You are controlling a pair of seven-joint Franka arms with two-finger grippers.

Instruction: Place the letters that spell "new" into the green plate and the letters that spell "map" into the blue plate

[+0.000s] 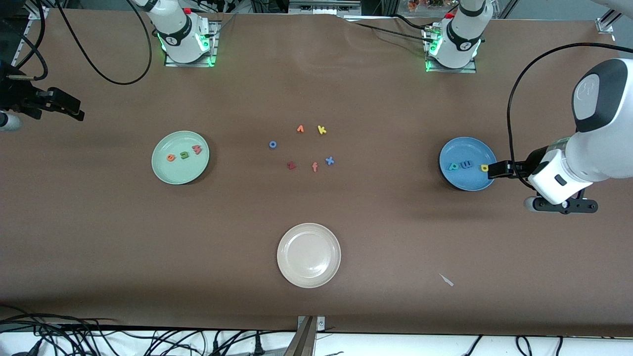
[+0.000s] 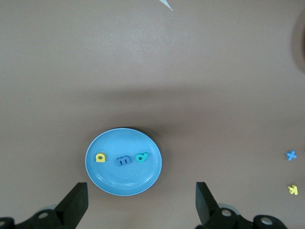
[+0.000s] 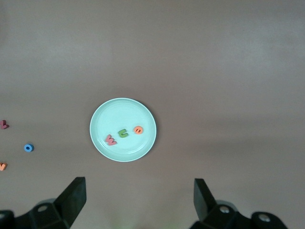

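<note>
Sitting in the green plate (image 1: 180, 157) are the orange e (image 1: 171, 158), green n (image 1: 185, 155) and pink w (image 1: 197, 149), side by side in a row. The blue plate (image 1: 467, 163) holds the teal p (image 1: 453, 166), blue m (image 1: 466, 165) and yellow a (image 1: 484, 168), also in a row; the a is close to the rim. Both words look done, I think.

Best thing now: lift the arms away slow, w/o bumping a plate.

Letters are tiny, flat foam, bright colors.

Left gripper (image 2: 142, 206) hangs high over the blue plate, jaws wide, holding nothing. Right gripper (image 3: 139, 204) hangs high by the green plate, jaws wide too, empty.

Spare letters lie betw. the plates. A white plate (image 1: 308, 255) sits nearer the front camera.
</note>
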